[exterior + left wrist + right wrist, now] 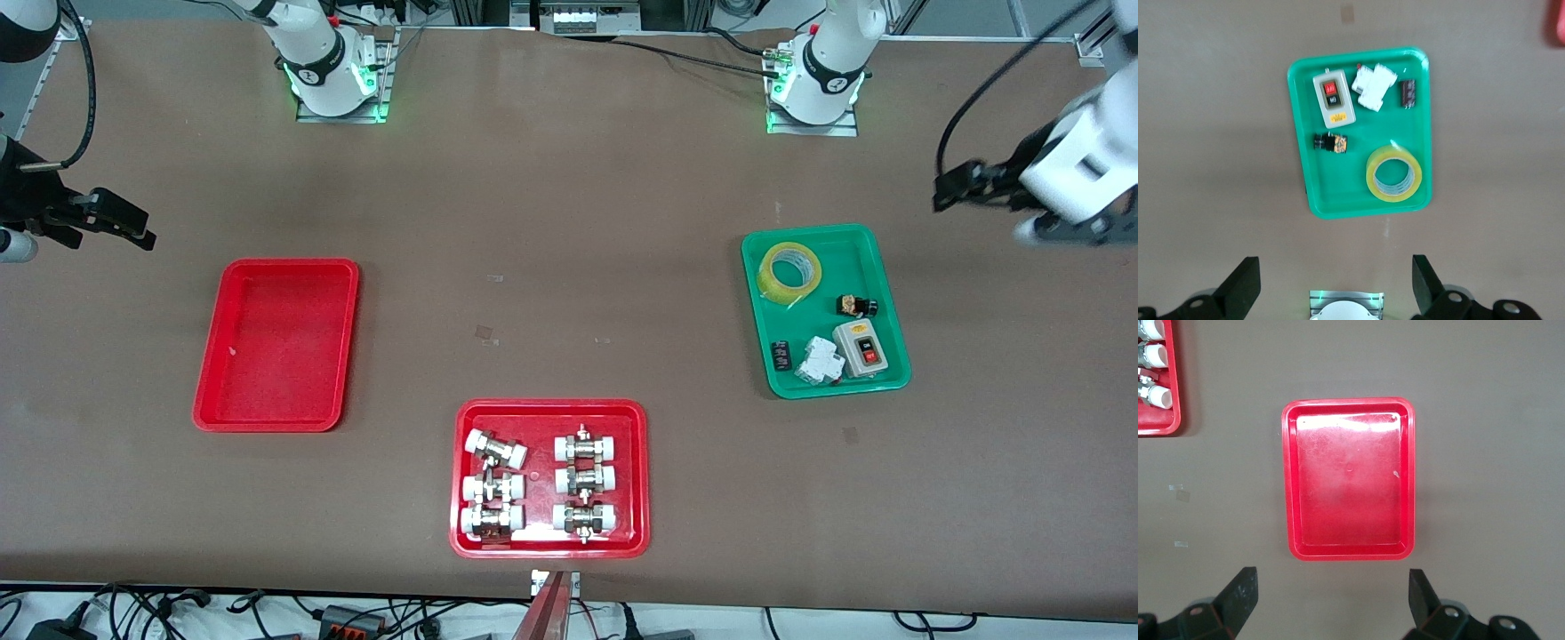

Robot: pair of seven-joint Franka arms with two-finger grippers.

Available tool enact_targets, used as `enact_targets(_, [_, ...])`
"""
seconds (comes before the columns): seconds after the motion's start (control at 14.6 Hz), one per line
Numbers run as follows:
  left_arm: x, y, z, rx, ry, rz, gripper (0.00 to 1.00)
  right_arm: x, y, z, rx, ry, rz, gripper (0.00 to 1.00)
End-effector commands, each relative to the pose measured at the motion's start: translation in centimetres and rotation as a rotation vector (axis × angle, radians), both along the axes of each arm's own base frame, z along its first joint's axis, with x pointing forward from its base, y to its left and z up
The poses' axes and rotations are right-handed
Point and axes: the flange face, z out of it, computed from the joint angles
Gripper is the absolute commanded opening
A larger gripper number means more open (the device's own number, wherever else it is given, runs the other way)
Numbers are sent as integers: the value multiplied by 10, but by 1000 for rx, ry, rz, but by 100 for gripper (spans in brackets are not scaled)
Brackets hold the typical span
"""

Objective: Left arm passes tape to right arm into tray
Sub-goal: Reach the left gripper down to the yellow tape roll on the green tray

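Lowest in the front view, at centre, sits a red tray of fittings point(550, 477), no part of this job. Higher, at mid-left of the frame, the tray point(276, 345) lies bare on the worktop point(569, 267). At mid-right, the green tray point(825, 309) holds the tape point(789, 272), lying flat in its upper-left corner, apart from a switch box point(861, 348), a breaker point(820, 361) and a small plug point(856, 306).

At the right edge the left pincer point(965, 187) hangs over bare worktop beside the green tray, jaws wide, holding nothing. At the left edge the right pincer point(120, 222) waits, also wide and empty.

Nothing seems begun: the step in hand is the approach. Next, I judge, the left pincer must come over the tape, drop, and close across its rim.
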Motion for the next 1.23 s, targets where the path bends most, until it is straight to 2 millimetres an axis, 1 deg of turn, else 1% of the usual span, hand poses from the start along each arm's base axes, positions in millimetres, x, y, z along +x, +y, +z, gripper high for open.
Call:
enact_targets(0.0, [-7,-1,-87,18,83,-22,100,1,1,3,12,-3,12,100])
enact_targets(0.07, [-12,6,-115,18,89,-8,100,0,4,2,13,0,18,100])
enact_targets(0.14, [-17,15,-135,16,96,6,100,0,4,2,13,3,18,100])
enact_targets(0.27, [-29,16,-181,14,120,3,100,1,4,0,14,8,18,100])
enact_targets(0.34, [-31,17,-203,11,120,4,100,1,3,-2,15,12,17,100])
enact_targets(0.41, [-31,18,-220,7,124,7,100,1,3,-2,15,12,17,100])
enact_targets(0.48, [-30,14,-230,6,133,4,100,1,3,-2,15,12,17,100])
enact_targets(0.55, [-32,3,-234,11,138,-3,100,1,3,-2,15,12,17,100])
enact_targets(0.62, [-37,-14,-244,21,132,-2,100,1,2,-2,15,12,15,100])
enact_targets(0.75, [-54,-31,-277,27,82,8,100,1,0,-3,15,14,12,100])
enact_targets(0.89, [-55,-32,-306,17,81,9,100,3,-1,-6,15,18,10,100])
enact_targets(1.03, [-56,-34,-313,15,81,6,100,3,-1,-6,15,20,11,100])
enact_targets(1.17, [-56,-35,-326,10,86,3,100,3,-1,-6,15,20,11,100])
